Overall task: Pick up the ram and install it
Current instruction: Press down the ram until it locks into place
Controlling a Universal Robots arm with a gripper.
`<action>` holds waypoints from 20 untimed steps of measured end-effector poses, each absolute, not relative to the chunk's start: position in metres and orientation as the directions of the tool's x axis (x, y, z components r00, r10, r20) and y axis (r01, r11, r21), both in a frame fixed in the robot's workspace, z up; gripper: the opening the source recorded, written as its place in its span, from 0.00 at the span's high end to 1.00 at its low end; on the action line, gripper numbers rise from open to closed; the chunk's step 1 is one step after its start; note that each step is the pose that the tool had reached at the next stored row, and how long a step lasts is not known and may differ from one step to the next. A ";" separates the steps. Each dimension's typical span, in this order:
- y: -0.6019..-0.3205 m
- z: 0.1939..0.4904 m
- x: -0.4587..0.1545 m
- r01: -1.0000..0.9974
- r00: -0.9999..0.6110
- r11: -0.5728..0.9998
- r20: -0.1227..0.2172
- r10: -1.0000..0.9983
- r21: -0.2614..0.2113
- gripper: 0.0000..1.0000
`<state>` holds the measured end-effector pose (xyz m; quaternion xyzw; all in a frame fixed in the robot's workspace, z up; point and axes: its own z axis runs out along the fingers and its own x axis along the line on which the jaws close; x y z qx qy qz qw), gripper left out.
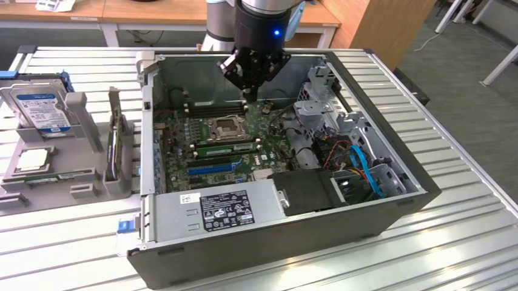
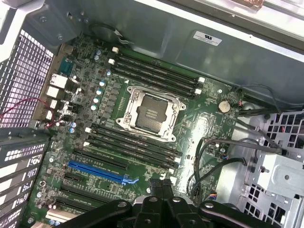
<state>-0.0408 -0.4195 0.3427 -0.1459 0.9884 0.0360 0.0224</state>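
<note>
The gripper (image 1: pixel 252 95) hangs over the open case (image 1: pixel 389 209), in the upper middle of the exterior frame. Its tips sit above the motherboard (image 1: pixel 271 159). The fingers are drawn together to a point, with nothing visible between them. In the wrist view the gripper (image 2: pixel 160 184) likewise shows its fingers closed against each other above the board, near the blue slot (image 2: pixel 102 172). The socket (image 2: pixel 148 113) sits open in the middle of the board, with dark memory slots on either side of it. An expansion card stands on edge in the grey rack (image 1: pixel 81 112) at the exterior frame's left, outside the case and well apart from the gripper. A ram (image 1: pixel 58 176) lies flat along the near edge of that rack, just beside a square silver chip (image 1: pixel 33 159) (a hard drive (image 1: pixel 39 108) stands behind it). A green strip (image 1: pixel 225 147) lies along the near slot bank; I cannot tell what it is.
</note>
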 end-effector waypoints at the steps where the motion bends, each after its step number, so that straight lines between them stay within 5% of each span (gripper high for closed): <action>1: -0.419 0.343 -0.041 -0.290 -0.957 0.955 -0.053 -0.287 0.065 0.90; 10: -0.419 0.343 -0.041 -0.281 -0.959 0.956 0.002 -0.282 0.081 0.90; 20: -0.419 0.343 -0.041 -0.269 -0.963 0.960 0.004 -0.271 0.082 0.90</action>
